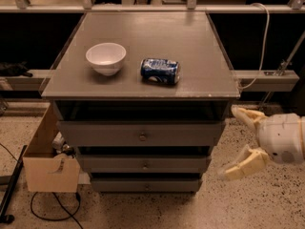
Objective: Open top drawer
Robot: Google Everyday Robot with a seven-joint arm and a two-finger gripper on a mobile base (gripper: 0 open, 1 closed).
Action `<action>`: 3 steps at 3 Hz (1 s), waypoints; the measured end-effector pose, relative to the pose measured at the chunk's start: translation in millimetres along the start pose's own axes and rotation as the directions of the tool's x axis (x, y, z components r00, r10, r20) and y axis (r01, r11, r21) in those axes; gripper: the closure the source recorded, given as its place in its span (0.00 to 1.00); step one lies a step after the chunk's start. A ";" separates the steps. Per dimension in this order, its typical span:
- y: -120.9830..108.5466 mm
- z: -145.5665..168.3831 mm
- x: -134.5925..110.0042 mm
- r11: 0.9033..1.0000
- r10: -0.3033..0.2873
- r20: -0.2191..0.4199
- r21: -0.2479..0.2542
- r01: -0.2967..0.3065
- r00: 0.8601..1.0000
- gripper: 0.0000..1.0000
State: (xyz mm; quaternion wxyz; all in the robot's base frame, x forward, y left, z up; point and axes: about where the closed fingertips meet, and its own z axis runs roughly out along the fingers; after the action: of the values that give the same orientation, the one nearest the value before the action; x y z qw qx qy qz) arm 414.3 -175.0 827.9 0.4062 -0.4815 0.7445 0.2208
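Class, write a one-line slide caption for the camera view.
Open gripper beside the cabinet, level with the shut top drawer; bowl and can on top.

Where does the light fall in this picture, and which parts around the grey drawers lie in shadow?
Camera view: light comes from above, so the cabinet top is brightest; the gap above the top drawer is in deep shadow; the bowl and can cast small shadows; the gripper, open at right of the drawers, is well lit.

The hand (239, 142) (fingers spread) hangs right of the closed top drawer (142, 133).
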 end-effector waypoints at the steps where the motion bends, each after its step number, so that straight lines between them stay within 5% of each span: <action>1: -10.5 13.4 6.1 0.999 -0.023 0.074 -0.023 0.025 0.997 0.00; 2: -10.3 13.5 6.2 0.999 -0.024 0.073 -0.023 0.025 0.997 0.00; 3: -17.1 29.9 2.1 0.996 -0.079 -0.010 0.049 0.079 0.997 0.00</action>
State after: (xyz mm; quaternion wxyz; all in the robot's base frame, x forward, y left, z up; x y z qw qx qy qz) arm 441.0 -162.0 810.1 0.4231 -0.5014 0.7318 0.1843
